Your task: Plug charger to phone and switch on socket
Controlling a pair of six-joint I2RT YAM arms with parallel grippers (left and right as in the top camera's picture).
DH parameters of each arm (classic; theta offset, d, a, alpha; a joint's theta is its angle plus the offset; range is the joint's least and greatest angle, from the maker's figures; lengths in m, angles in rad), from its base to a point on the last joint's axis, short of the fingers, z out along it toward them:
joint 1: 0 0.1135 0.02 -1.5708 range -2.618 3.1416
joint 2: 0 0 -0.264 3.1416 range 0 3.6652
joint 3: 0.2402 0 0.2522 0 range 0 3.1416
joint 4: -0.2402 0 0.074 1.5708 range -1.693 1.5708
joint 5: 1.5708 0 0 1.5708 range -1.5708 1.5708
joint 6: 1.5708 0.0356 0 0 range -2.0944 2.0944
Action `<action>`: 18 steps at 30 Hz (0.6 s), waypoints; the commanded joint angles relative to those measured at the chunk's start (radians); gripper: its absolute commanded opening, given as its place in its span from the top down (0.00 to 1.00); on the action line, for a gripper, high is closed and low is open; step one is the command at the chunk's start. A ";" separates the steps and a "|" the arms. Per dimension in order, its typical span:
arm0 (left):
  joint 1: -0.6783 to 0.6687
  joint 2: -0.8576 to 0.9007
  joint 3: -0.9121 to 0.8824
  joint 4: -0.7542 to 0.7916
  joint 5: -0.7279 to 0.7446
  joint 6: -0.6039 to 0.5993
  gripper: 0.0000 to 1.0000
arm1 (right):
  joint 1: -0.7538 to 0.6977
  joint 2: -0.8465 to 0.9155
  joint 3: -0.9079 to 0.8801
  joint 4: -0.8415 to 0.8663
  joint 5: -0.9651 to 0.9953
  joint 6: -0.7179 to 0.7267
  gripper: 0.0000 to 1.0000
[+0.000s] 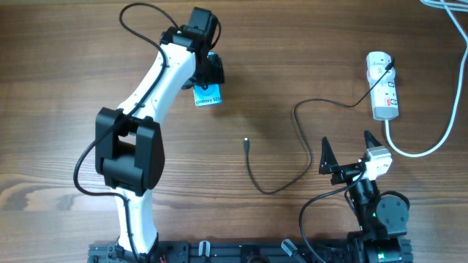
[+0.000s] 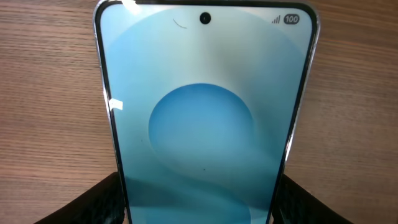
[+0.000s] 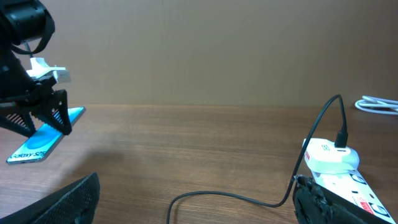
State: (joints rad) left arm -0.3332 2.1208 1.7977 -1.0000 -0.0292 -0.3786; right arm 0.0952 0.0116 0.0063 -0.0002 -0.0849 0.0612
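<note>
Phone [image 2: 202,112], tilted, is clamped around its middle by the left gripper [image 1: 210,77], well left of the socket [image 1: 383,86]. Right gripper [image 1: 346,139] stands wide apart and empty near the socket. Charger [image 3: 224,195] runs from the socket, its connector [image 1: 247,144] lying between socket and phone.

phone [image 2: 205,112] status bar reading "100", "Galaxy S2…" printed along its other end, socket [image 1: 384,91] markings illegible

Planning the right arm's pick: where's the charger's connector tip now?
Overhead view: the connector tip lies on the table near centre, right of the phone, left of the open right gripper.
</note>
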 commanded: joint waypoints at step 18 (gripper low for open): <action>-0.031 0.006 0.001 -0.078 0.137 0.023 0.35 | -0.001 -0.004 -0.001 0.002 0.009 -0.008 0.00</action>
State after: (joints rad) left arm -0.3641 2.1208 1.7977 -1.0573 0.0032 -0.3634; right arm 0.0952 0.0116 0.0063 -0.0002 -0.0849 0.0612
